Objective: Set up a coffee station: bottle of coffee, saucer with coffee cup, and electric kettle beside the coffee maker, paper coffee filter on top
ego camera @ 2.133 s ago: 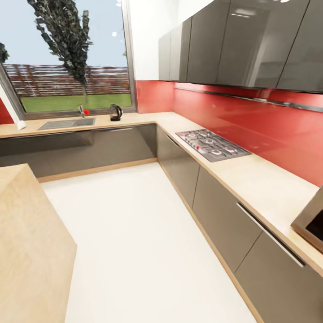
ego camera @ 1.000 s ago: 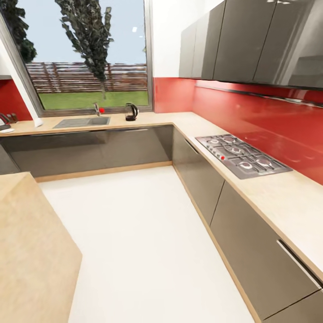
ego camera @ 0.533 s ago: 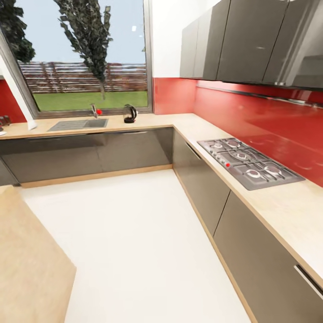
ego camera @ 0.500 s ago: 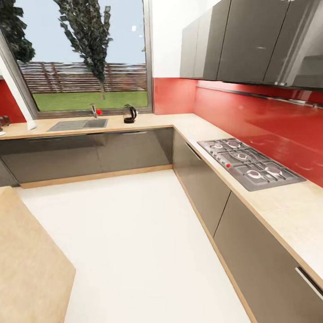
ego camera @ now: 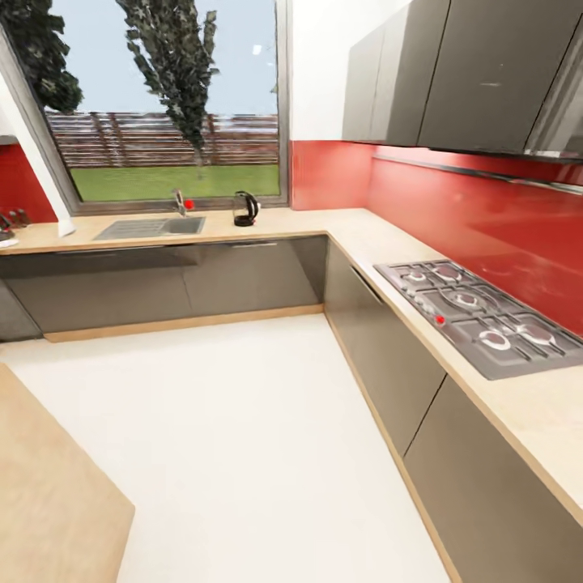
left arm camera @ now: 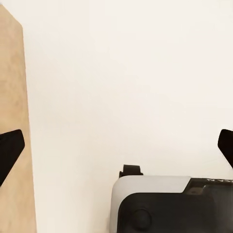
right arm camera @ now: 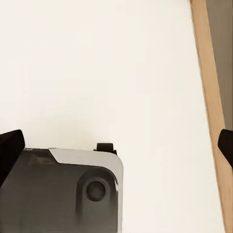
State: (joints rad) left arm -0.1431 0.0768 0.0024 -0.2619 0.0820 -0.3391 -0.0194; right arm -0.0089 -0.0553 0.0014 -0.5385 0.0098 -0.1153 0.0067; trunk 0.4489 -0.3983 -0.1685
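Glass: one electric kettle [ego camera: 244,209] on the kitchen countertop [ego camera: 356,235].

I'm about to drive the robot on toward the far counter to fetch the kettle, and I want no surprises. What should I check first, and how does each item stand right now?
1. Kettle located: ok. The electric kettle stands upright on the countertop below the window, right of the sink.
2. Floor path to it: ok. The white floor shows no obstacle.
3. Side clearance: ok for now. The hob counter runs along the right, and a wooden top sits near on the left.
4. Left hand free: ok. Open, nothing between its fingers.
5. Right hand free: ok. Open, holding nothing.
6. Coffee maker located: cannot tell. Small dark items at the far left are too small.
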